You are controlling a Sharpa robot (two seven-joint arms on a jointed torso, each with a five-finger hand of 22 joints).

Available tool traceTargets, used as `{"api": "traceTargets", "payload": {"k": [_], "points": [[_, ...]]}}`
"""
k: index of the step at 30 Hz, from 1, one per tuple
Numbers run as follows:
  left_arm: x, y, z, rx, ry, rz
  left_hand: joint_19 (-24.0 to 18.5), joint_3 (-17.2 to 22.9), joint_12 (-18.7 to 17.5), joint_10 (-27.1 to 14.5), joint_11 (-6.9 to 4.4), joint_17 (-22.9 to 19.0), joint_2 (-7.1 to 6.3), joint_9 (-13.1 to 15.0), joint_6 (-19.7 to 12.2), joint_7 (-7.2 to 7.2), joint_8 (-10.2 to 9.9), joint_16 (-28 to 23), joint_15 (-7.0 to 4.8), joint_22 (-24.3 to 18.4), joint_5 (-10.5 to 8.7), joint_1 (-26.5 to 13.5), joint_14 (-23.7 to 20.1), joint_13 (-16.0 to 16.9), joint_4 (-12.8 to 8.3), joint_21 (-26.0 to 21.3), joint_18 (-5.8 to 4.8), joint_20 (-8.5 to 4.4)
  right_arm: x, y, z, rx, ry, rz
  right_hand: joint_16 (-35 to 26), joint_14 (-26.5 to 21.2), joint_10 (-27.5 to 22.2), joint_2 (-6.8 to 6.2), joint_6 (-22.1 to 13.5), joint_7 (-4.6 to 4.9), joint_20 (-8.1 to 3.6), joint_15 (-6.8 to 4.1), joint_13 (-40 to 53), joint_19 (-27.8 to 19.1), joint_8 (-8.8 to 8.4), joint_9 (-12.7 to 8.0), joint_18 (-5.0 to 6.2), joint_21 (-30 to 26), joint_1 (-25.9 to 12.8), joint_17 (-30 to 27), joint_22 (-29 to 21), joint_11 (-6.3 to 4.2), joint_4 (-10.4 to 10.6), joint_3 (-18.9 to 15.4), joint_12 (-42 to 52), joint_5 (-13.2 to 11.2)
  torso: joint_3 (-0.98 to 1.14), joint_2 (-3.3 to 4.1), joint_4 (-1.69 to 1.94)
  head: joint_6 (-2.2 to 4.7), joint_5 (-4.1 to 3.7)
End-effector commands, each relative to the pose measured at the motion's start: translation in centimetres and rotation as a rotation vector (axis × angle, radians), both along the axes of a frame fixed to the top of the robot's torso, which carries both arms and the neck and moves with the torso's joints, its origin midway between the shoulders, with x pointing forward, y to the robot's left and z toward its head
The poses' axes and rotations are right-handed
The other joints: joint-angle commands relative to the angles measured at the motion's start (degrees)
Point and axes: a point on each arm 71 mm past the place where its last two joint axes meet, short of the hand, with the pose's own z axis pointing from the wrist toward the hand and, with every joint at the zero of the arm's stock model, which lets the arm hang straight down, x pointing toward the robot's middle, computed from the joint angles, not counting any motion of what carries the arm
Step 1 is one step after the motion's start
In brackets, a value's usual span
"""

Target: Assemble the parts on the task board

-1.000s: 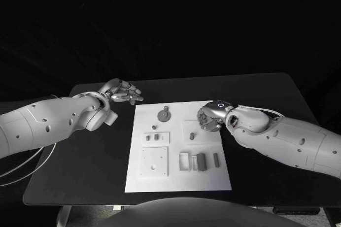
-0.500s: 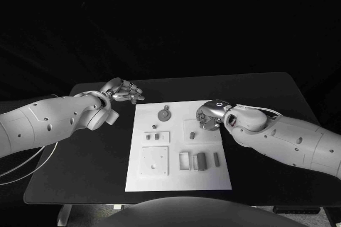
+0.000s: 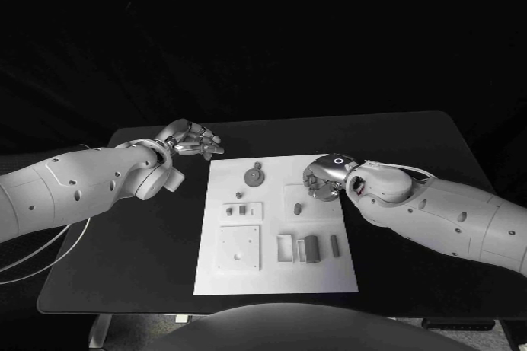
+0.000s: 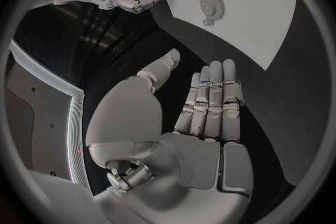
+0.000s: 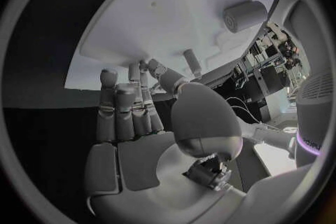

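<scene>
hovering empty over task board (image 3: 275, 267): right hand (image 3: 320, 180), fingers partly curled; left hand (image 3: 193, 140) likewise, beside it

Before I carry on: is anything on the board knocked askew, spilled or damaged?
Nothing stands out. The task board lies flat on the table, the parts sit on it in tidy groups, and both the left hand and right hand hold nothing.

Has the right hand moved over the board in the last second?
Barely. The right hand stays over the far right part of the task board, having crept slightly toward the round gear part.
</scene>
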Motion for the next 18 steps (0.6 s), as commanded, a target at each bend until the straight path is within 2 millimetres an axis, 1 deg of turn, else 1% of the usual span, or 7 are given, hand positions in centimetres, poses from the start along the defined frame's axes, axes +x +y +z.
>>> {"api": "traceTargets", "payload": {"k": [1, 18], "points": [[0.05, -0.18, 0.1, -0.011, 0.003, -0.009, 0.2, -0.3, 0.0, -0.5, 0.06, 0.1, 0.25, -0.1, -0.4, -0.01, -0.3, -0.2, 0.3, -0.1, 0.04, -0.5, 0.2, -0.1, 0.1, -0.2, 0.62, 0.35, -0.22, -0.21, -0.69, -0.051, 0.027, 0.003, 0.4, -0.1, 0.4, 0.55, 0.5, 0.02, -0.53, -0.41, 0.1, 0.0, 0.4, 0.0, 1.27, 0.1, 0.1, 0.1, 0.1, -0.04, -0.4, 0.0, -0.2, -0.1, 0.01, -0.01, -0.02, -0.07, 0.05], [0.04, -0.18, 0.12, -0.011, 0.003, -0.007, 0.3, -0.3, 0.0, -0.5, 0.08, 0.1, 0.28, -0.1, -0.5, 0.04, -0.3, -0.3, 0.29, -0.1, 0.04, -0.5, 0.2, -0.1, 0.1, -0.3, 0.64, 0.34, -0.15, -0.34, -0.95, -0.098, 0.02, -0.007, 0.3, 0.0, 1.1, 0.86, 1.0, -0.22, -0.62, -0.66, 0.2, 0.0, 0.53, 0.0, 1.27, 0.1, 0.6, 0.1, 0.2, -0.29, -0.5, 0.2, -0.3, -0.1, 0.02, -0.02, -0.04, -0.3, -0.03]]}}
